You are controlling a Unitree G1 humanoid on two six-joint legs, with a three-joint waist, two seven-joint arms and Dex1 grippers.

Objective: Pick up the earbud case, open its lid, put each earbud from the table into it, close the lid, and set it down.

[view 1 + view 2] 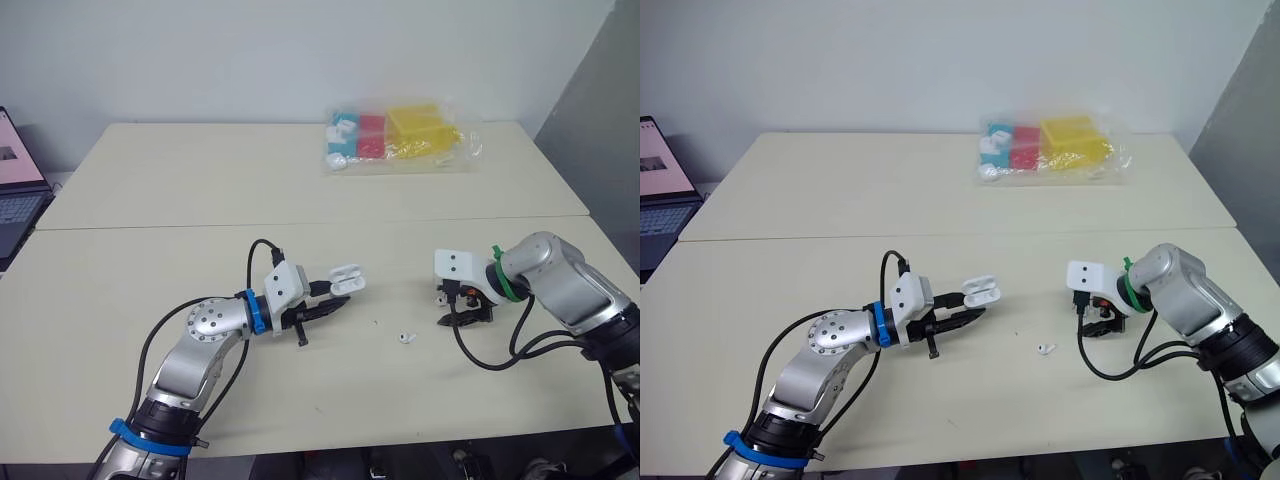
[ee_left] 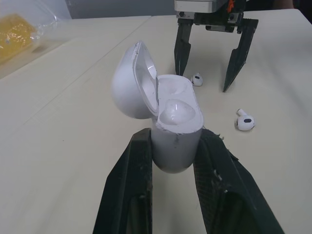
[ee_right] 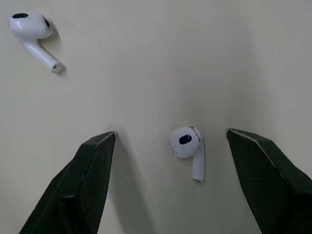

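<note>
My left gripper (image 1: 334,296) is shut on the lower body of the white earbud case (image 1: 347,278), held just above the table with its lid (image 2: 130,87) swung open. One white earbud (image 1: 405,338) lies loose on the table between the two arms. My right gripper (image 3: 170,132) is open and points down at the table, its fingertips on either side of a second earbud (image 3: 187,146) without touching it. In the left wrist view, the right gripper (image 2: 203,82) stands beyond the case, with that earbud (image 2: 197,79) between its fingers.
A clear plastic bag (image 1: 395,138) with blue, red and yellow boxes lies at the far side of the table. A laptop (image 1: 15,190) sits past the left edge. A seam (image 1: 300,224) crosses the tabletop behind the arms.
</note>
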